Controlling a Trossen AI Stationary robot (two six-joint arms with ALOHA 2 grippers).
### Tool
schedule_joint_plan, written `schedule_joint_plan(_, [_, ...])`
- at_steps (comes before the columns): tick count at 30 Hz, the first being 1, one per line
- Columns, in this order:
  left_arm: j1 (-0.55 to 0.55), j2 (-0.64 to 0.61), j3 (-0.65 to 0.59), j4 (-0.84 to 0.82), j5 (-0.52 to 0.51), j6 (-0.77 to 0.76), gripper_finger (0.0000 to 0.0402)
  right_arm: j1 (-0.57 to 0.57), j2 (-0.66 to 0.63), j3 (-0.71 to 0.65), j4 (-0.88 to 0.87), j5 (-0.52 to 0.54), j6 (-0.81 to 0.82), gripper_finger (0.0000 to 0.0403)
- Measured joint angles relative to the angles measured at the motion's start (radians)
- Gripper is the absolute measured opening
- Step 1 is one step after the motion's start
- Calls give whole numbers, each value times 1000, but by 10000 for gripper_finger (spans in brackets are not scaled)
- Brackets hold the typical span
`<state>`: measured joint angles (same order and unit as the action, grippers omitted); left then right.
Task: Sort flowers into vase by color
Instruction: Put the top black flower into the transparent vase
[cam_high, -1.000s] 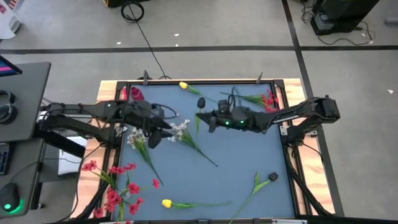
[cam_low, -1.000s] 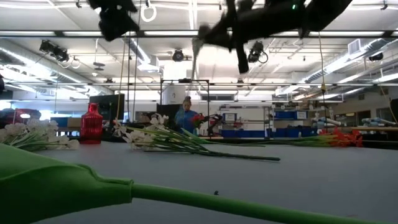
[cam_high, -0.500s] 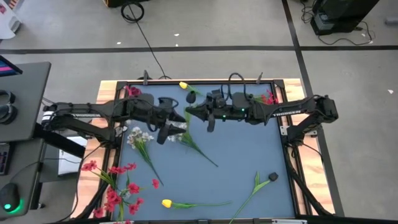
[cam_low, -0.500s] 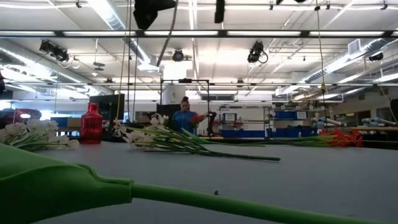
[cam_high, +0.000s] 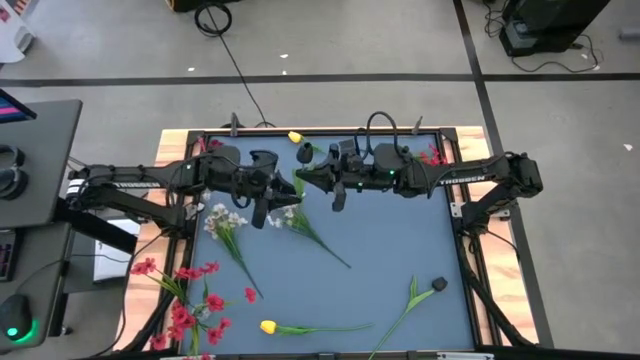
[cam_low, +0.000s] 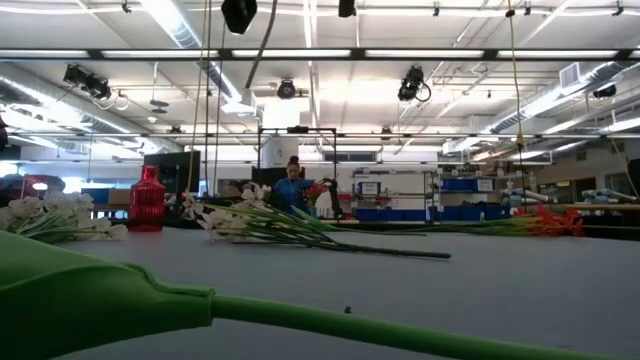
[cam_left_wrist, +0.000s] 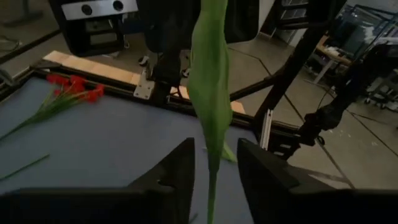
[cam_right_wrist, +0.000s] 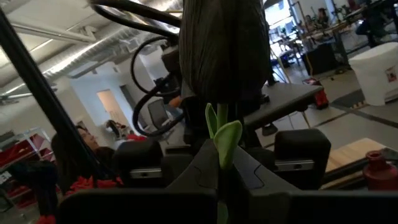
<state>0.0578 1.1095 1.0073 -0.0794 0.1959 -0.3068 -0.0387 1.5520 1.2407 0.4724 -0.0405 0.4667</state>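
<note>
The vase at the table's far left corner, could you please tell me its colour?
The vase is red, a translucent pinkish red. It shows best in the low view.

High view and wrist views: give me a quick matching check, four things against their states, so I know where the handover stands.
Things:
1. vase
2. right gripper
3. left gripper
4. white blossoms

States:
A. open, fingers either side of a green stem
B. lying flat on the table
C. standing upright
D. shut on the dark-bud flower

Pairs: 1-C, 2-D, 3-A, 4-B
</note>
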Motion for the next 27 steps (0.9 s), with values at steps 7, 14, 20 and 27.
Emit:
schedule_joint_plan(7, [0, 3, 0, -4, 8, 83, 20, 0, 0, 0, -1, -18, -22, 26])
schedule_joint_plan(14, [0, -3, 0, 2, 9, 161, 5, 0, -5, 0, -21, -31, -34, 111])
schedule_joint_plan(20, [0, -101, -2, -81, -45, 251, 3, 0, -119, 0, -249, 25, -142, 137])
schedule_joint_plan(27, [0, -206, -2, -224, -108, 303, 1, 6, -286, 0, -603, 75, -217, 129])
